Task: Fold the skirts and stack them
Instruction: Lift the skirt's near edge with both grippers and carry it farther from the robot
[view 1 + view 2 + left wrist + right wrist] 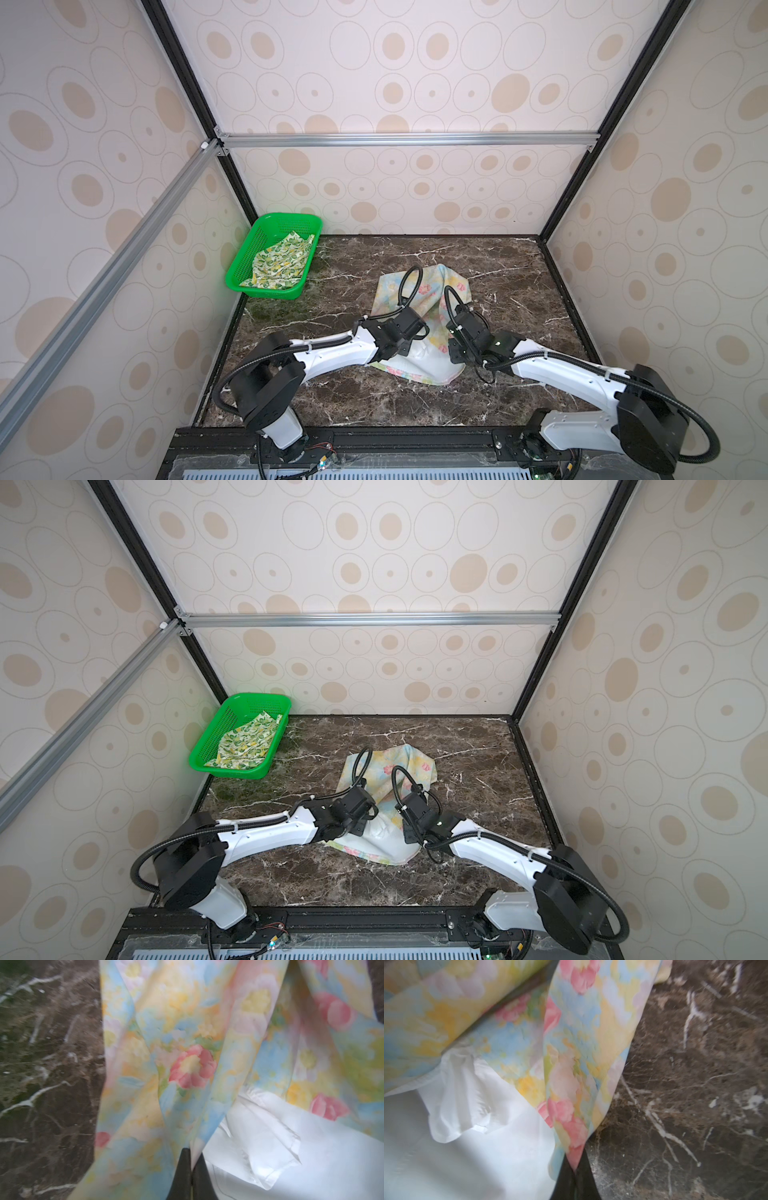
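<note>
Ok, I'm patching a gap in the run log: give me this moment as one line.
left gripper: jaws shut on floral skirt | right gripper: jaws shut on floral skirt | lemon skirt: in green basket

Both top views are evenly and brightly lit by soft, diffuse light; only faint shadows are cast under the arms on the dark brown marble-patterned tabletop [415,399]. A green tint is thrown onto it beside the green plastic mesh basket [245,266]. The black upright frame posts [621,104] are splayed outward by the wide lens. In the wrist views the pastel blue-yellow floral cloth skirt [187,1053] is smeared by blur, its white lining [467,1157] washed out by glare.
</note>
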`<state>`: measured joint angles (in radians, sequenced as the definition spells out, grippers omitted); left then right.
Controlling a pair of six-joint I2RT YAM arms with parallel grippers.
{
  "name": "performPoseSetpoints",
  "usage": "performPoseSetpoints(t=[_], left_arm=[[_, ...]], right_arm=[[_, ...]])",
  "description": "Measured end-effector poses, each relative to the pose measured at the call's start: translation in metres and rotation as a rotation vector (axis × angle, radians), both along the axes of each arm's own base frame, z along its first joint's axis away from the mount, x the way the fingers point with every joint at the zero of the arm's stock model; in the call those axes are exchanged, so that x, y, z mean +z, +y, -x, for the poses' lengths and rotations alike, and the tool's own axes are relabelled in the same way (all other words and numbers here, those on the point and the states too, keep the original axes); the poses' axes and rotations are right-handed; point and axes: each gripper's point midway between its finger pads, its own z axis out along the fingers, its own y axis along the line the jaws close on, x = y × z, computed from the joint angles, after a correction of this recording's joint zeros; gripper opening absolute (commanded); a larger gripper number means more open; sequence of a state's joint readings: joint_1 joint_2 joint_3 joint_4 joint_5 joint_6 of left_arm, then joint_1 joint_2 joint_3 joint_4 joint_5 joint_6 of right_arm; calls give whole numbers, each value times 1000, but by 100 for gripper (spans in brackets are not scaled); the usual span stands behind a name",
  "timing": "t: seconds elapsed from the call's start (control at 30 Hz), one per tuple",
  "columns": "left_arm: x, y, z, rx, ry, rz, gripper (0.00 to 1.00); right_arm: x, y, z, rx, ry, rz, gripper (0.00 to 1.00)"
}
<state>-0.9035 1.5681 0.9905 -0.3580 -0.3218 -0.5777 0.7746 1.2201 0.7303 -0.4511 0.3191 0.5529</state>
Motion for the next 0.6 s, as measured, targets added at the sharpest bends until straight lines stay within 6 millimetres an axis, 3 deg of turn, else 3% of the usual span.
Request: performPoseSetpoints(t=[0.13, 0.3, 0.4, 0.6], left_arm=[[50, 37, -23, 99, -99, 74, 0], [100, 82, -39, 199, -210, 139, 0], [113, 97, -42, 222, -244, 144, 0], [121, 121, -48, 265, -266, 124, 0]], right_arm=[[48, -4, -10, -1, -124, -33, 0], [86, -20, -18, -24, -215, -56, 0], [97, -34, -25, -55, -238, -55, 0], [112, -56, -35, -100, -256, -71, 0]])
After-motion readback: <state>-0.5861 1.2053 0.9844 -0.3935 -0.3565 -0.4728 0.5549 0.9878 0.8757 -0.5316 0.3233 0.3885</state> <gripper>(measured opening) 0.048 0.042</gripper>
